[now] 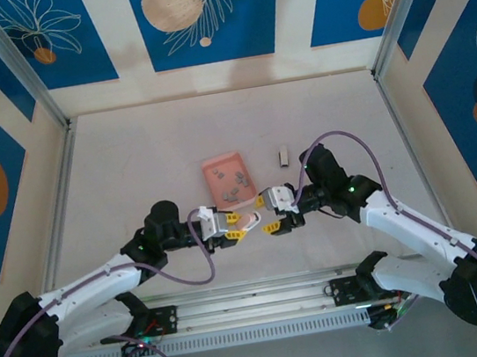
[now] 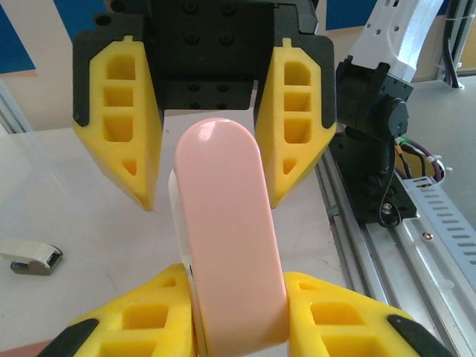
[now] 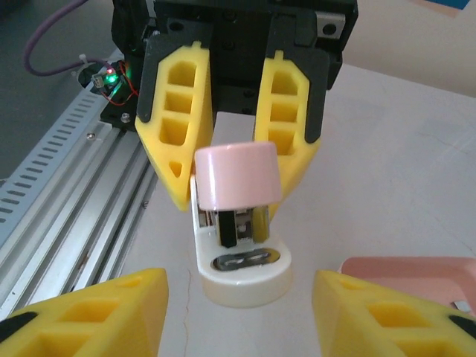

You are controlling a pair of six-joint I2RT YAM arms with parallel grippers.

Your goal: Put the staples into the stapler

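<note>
Top external view: the left claw (image 1: 230,225) is clamped on the pink stapler (image 1: 246,221). The right claw (image 1: 265,214), fingers apart, brackets its front end from three o'clock. Staples (image 1: 237,179) lie in the tray (image 1: 220,157) at twelve o'clock, none picked up. The stapler looks unopened, so opening and loading both remain.

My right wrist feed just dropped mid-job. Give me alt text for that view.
The left end effector grips a pink-and-white stapler, its front end facing the camera. The right end effector is open, its yellow fingers wide apart at the bottom edge; a corner of the pink tray shows lower right.
</note>
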